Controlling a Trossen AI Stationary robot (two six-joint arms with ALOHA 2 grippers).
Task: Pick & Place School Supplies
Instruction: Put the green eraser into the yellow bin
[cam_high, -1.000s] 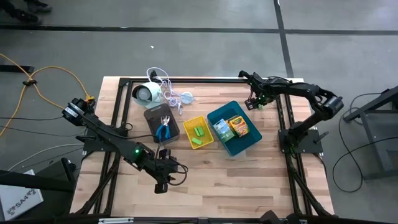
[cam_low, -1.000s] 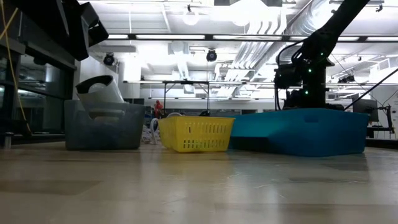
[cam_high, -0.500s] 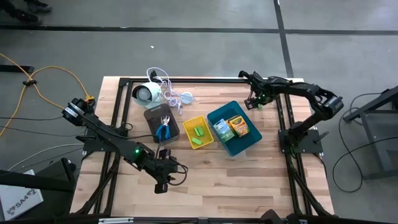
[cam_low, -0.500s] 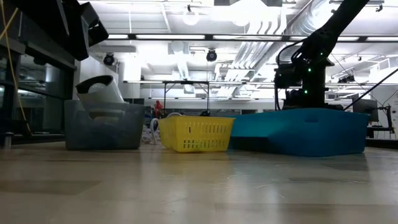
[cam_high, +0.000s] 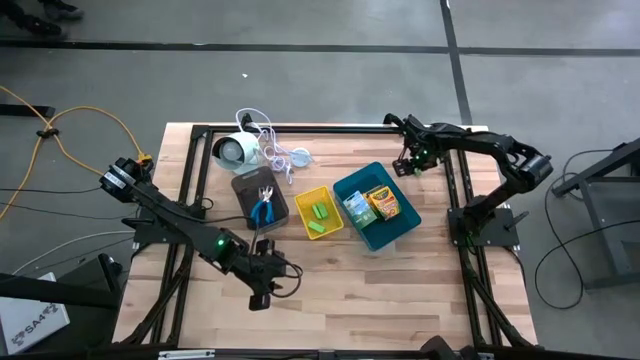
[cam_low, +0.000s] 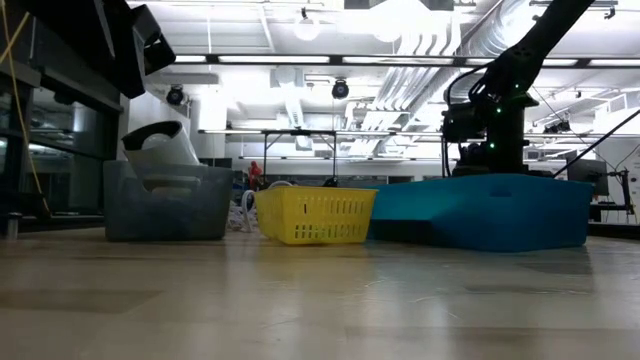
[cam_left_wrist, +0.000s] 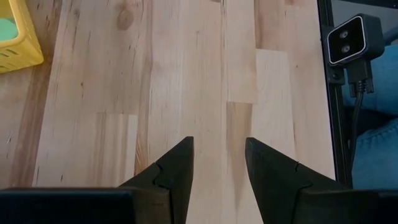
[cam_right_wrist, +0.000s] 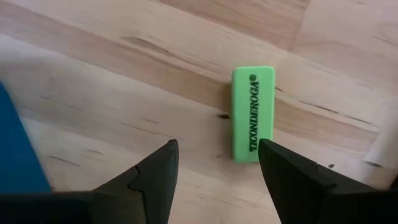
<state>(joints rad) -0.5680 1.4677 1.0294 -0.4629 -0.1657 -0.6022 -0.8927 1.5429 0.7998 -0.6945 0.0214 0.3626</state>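
A bright-green block (cam_right_wrist: 253, 113) printed TICONDEROGA lies flat on the wood near the table's far right. My right gripper (cam_right_wrist: 217, 144) hovers over it, open, with the block just ahead of one fingertip and untouched. From above, the right gripper (cam_high: 408, 160) partly hides the block. My left gripper (cam_left_wrist: 219, 140) is open over bare wood near the table's near edge (cam_high: 262, 292). Blue-handled pliers (cam_high: 263, 208) lie in the grey tray (cam_high: 246, 186). Green blocks (cam_high: 319, 213) lie in the yellow tray (cam_high: 303, 197). Green and orange boxes (cam_high: 372, 204) lie in the blue tray (cam_high: 398, 232).
A white round device (cam_high: 232, 150) with its cord sits at the far edge, behind the grey tray. A black frame rail (cam_high: 300, 128) runs around the table. A small camera (cam_left_wrist: 353, 38) sits on the near rail. Bare wood (cam_high: 400, 290) spreads between the trays and the near edge.
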